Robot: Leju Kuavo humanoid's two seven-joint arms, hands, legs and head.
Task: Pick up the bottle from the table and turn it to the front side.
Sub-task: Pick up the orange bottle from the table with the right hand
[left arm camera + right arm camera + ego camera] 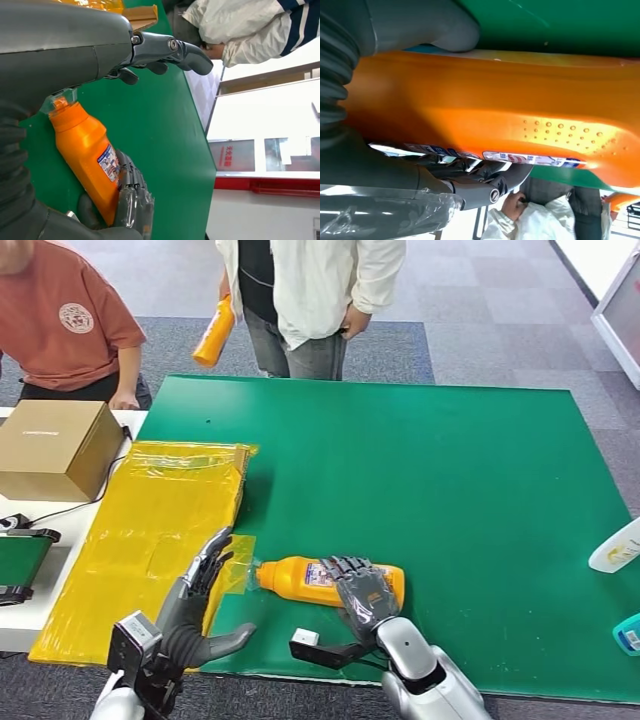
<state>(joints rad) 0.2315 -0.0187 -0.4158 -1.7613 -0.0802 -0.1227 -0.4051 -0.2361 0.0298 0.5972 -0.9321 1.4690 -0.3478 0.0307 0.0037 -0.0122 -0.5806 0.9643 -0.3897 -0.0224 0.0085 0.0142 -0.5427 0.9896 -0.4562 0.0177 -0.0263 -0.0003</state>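
1. The left hand (198, 605) is hovering over the near edge of the green mat (453, 490), fingers spread apart and holding nothing; in the left wrist view its fingers (166, 50) are stretching out above the mat.
2. The right hand (364, 592) is lying over the base end of the orange bottle (317, 580), its dark fingers (132, 195) wrapping over the far side of the bottle and the thumb (433, 25) pressing along the near side, so it is gripping the bottle.
3. The bottle is lying on its side on the mat near the front edge, cap end pointing toward the left hand, with a printed label (109, 162) showing just beside the fingers.
4. A clear plastic cap is on the bottle's neck, facing the left hand.
5. A yellow plastic bag (143, 540) is lying flat across the mat's left edge and the white table (30, 610).
6. A cardboard box (56, 445) is sitting on the white table, behind the bag.
7. A white bottle (617, 548) is lying at the mat's right edge.
8. At the far side, a person in an orange shirt (64, 325) is leaning at the box, and a person in a white jacket (317, 285) is standing holding a second orange bottle (214, 333).
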